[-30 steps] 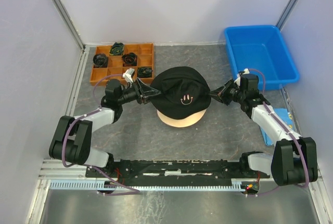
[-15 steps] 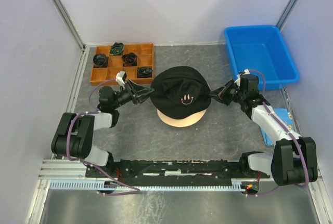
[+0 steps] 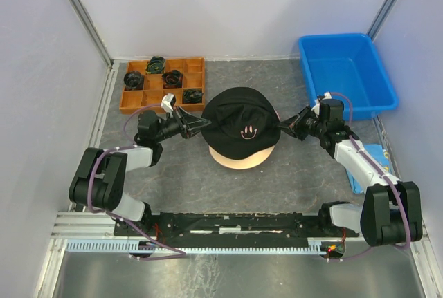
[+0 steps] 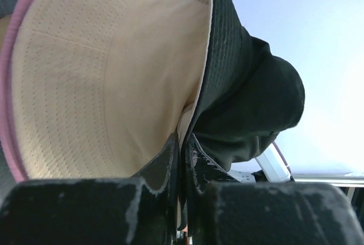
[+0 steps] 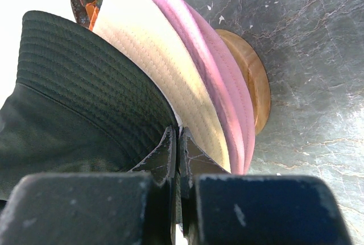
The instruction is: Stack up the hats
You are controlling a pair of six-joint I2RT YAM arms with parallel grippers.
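Observation:
The black hat (image 3: 241, 119) with a small smiley lies on top of the stack on the wooden stand (image 3: 239, 160). My left gripper (image 3: 200, 124) is shut on its left brim, and my right gripper (image 3: 282, 126) is shut on its right brim. In the left wrist view the gripper (image 4: 183, 142) pinches the black hat's brim (image 4: 227, 57), with the beige hat (image 4: 108, 86) under it and a pink rim (image 4: 7, 114) beyond. In the right wrist view the gripper (image 5: 178, 138) pinches the black brim (image 5: 79, 86) above the beige hat (image 5: 153, 52), the pink hats (image 5: 213, 74) and the stand (image 5: 253, 83).
An orange compartment tray (image 3: 133, 99) with small dark coiled bundles stands at the back left. A blue bin (image 3: 346, 70) stands at the back right. A small blue object (image 3: 374, 154) lies by the right arm at the table's right edge.
The left arm drew back to the left half a second ago and has come back toward the hat. The black hat and the right arm have hardly moved.

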